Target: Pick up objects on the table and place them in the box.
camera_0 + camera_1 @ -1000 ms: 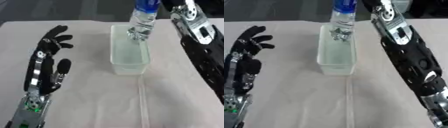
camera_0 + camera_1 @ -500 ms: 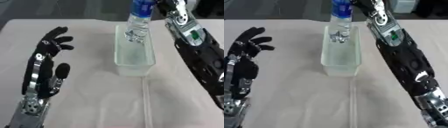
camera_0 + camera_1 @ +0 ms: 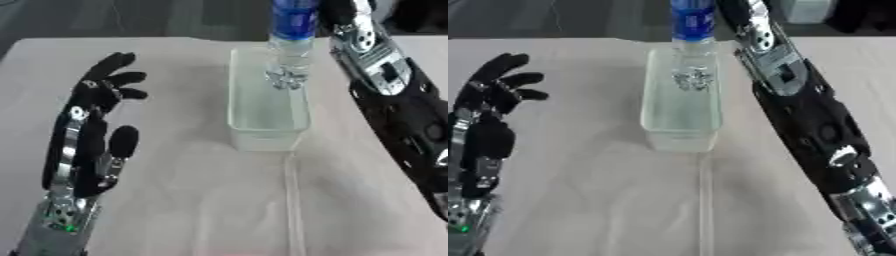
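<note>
A clear plastic bottle [image 3: 290,47] with a blue label is held upright above the far end of a transparent rectangular box [image 3: 266,106], its base hanging just over the box's open top. The box is set lengthwise on the desk [image 3: 192,190], which is covered with a pale cloth, and nothing else can be made out inside it.

The right arm [image 3: 798,107] is stretched from the lower right corner along the box's right side up to the top edge of the view, where the bottle's upper part is met. Of the right hand [image 3: 343,12] only a small dark part is seen beside the label; whether its fingers are curled round the bottle cannot be told, since the top of the bottle is cut off by the edge.

The left hand [image 3: 92,117] is raised on the left side of the desk, well apart from the box, with its fingers [image 3: 118,62] spread and bent over to the right and its thumb [image 3: 121,142] pointing up; nothing is held by it.

A thin pale line [image 3: 289,200], perhaps a fold in the cloth, is seen running from the near end of the box toward the near edge. A light object [image 3: 802,10] is partly shown at the far edge, beyond the desk.
</note>
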Robot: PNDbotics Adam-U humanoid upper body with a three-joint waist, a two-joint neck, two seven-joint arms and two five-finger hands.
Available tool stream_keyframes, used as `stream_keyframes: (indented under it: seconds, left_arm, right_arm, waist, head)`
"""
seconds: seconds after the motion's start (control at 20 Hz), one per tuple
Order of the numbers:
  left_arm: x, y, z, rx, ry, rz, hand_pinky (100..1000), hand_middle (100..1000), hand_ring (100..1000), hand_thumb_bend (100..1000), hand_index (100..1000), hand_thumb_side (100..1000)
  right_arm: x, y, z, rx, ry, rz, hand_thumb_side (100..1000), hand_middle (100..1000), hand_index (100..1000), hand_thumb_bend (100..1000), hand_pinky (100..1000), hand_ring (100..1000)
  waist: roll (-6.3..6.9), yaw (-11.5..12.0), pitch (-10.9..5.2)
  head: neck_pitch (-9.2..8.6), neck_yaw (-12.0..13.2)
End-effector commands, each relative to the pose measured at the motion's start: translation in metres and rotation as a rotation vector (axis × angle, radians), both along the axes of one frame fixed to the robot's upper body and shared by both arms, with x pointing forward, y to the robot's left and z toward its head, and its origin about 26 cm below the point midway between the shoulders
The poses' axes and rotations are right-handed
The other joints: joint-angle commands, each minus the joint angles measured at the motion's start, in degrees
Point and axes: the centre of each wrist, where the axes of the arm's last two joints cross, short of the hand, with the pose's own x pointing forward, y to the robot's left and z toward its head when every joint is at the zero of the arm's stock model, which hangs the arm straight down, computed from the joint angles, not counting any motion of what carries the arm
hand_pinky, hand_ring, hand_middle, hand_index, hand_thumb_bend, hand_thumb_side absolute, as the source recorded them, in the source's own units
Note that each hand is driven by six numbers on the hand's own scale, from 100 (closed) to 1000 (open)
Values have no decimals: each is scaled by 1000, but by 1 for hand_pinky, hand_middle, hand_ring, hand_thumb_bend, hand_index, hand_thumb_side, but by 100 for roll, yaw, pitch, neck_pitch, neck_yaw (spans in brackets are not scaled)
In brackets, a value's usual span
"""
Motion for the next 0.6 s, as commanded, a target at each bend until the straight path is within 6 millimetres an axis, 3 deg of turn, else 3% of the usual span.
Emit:
stream_keyframes:
  seconds: [0.05, 0.1, 0.25, 0.6]
  left_arm:
    - [-1, -2, 7, -3, -27, -13, 630, 820, 774, 480, 925, 781]
    - [-1, -2, 7, -3, -27, -13, 630, 820, 774, 479, 925, 781]
    - [-1, -2, 7, -3, -26, -13, 629, 820, 774, 479, 925, 782]
    - [0, -2, 7, -4, -23, -12, 629, 819, 774, 477, 926, 783]
  right_arm:
    - [-4, -4, 13, -4, -66, -10, 992, 295, 656, 592, 206, 504]
    - [-5, -3, 14, 2, -72, -5, 987, 361, 718, 559, 309, 584]
    - [-6, -2, 14, 21, -82, 13, 951, 415, 762, 534, 385, 647]
    - [-8, -3, 14, 32, -84, 20, 936, 431, 767, 522, 375, 650]
  waist:
    - [14, -13, -69]
    - [17, -15, -66]
    - [25, -18, -60]
    - [36, -32, -49]
  head:
    - [-66, -51]
    - [-65, -51]
    - [-64, -47]
    - [-64, -30]
